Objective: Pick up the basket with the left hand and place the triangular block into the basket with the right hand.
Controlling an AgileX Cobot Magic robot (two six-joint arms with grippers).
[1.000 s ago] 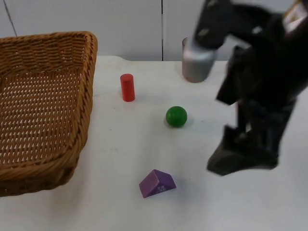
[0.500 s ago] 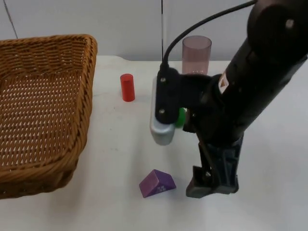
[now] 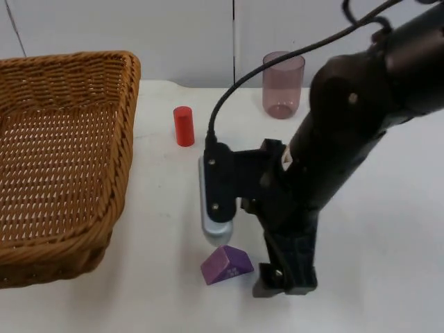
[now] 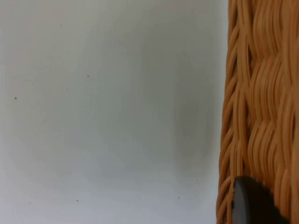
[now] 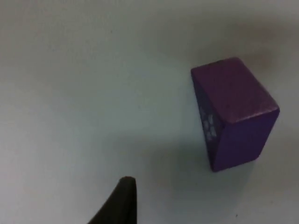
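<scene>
The right gripper has come down from above the bench to just beside the purple triangular block, its state I cannot tell, while the left gripper holds the basket (block not grasped yet).

Red cylinder upright on white table, translucent purple cup near grey wall.
</scene>
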